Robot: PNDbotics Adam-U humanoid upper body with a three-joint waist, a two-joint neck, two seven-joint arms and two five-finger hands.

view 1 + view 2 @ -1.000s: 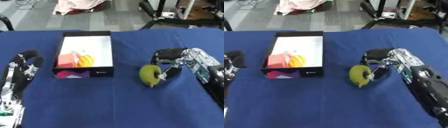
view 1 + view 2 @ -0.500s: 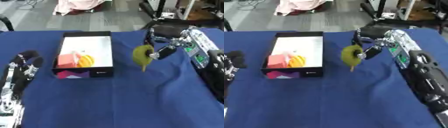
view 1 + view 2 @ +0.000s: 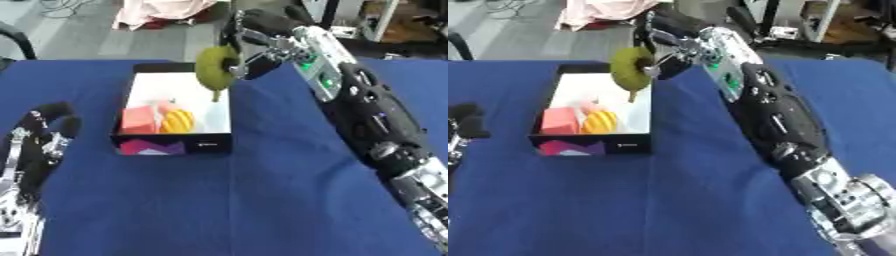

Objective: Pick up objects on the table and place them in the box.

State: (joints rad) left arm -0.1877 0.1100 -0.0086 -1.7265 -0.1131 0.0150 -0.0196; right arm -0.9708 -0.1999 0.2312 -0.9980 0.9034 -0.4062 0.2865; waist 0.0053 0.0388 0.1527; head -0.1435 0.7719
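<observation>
Pinching the olive-green round fruit (image 3: 215, 74) at its side, the right hand (image 3: 254, 47) holds it above the box (image 3: 219, 142)'s far right corner. It looks light, smooth and rigid, its stem hanging down. The left hand (image 3: 42, 137) rests open at lower left.

We see the open black cardboard box with white lining (image 3: 215, 120) left of centre on the blue-clothed table (image 3: 262, 200). In its near end: pink block (image 3: 137, 120) left, yellow ridged item (image 3: 178, 121) right, possibly touching. Right hand (image 3: 254, 47) holds the olive-green round object (image 3: 215, 73) above the box's far right rim. Left hand (image 3: 42, 137) rests at lower left.
</observation>
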